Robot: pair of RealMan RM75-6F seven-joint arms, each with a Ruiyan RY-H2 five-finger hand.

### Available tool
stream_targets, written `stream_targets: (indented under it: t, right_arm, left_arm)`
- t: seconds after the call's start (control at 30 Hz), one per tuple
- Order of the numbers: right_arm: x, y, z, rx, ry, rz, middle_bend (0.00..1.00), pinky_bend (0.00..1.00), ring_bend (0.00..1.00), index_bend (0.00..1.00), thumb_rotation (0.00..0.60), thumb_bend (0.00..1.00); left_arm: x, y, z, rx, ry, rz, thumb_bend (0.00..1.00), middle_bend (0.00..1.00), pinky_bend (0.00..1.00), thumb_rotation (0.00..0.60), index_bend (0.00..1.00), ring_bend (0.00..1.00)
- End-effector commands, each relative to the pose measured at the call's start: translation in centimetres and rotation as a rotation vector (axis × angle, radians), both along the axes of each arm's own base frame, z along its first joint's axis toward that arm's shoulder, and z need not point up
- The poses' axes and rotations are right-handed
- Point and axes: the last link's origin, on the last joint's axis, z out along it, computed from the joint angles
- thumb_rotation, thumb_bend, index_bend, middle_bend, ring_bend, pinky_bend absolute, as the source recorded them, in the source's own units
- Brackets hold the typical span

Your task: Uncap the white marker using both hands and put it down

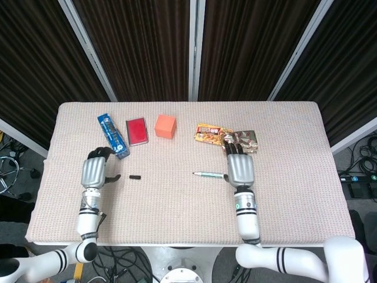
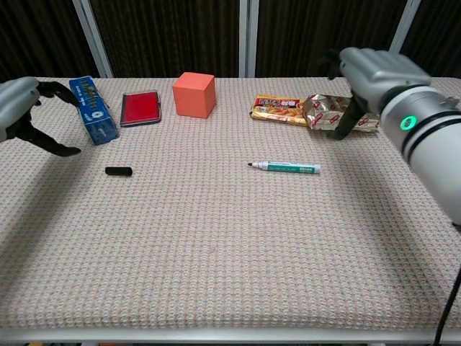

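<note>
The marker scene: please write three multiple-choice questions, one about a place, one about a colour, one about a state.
1. Where does the black cap lie?
A. on the marker
B. on the table, near the left hand
C. on the orange cube

2. What colour is the cube?
A. orange
B. green
C. white

3. How is the right hand?
A. gripping the marker
B. holding a snack packet
C. open, holding nothing

Answers: B, the cap rests alone on the cloth; A, the cube is plainly orange; C, the marker lies free beside the hand.

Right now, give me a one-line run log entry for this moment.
marker: uncapped, lying on table | cap: on table, apart | left hand: open | right hand: open
</note>
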Motion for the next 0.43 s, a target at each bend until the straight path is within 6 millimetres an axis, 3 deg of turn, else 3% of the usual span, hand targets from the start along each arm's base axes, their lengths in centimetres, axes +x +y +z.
stream_targets:
  t: [0.03,0.13,0.3,0.43]
  right_arm:
    - [-3.4,3.0,5.4,-0.099,-0.049,0.014,0.10,0.32,0.03,0.07,0.600,0.00]
    - [-5.7,4.9,7.2,-0.101,-0.038,-0.001,0.02,0.11,0.00,0.01,0.600,0.00]
    - [-8.5,7.8,7.6,-0.075,-0.053,-0.058,0.00,0.01,0.00,0.00,0.600,0.01]
    - [-10.3,9.4,7.4,-0.079,-0.068,-0.098,0.00,0.00,0.00,0.00,0.600,0.01]
  left_arm:
    - [-1.3,-1.8,2.0,0.032,0.112,-0.044,0.05,0.17,0.13,0.600,0.25,0.09]
    - [-2.3,-3.4,2.7,0.025,0.136,-0.034,0.05,0.16,0.11,0.600,0.23,0.08]
    - [-3.6,-6.6,3.1,0.013,0.150,-0.022,0.05,0.15,0.11,0.600,0.22,0.08]
    - [-4.5,-8.6,3.7,0.033,0.128,0.001,0.05,0.15,0.10,0.600,0.22,0.08]
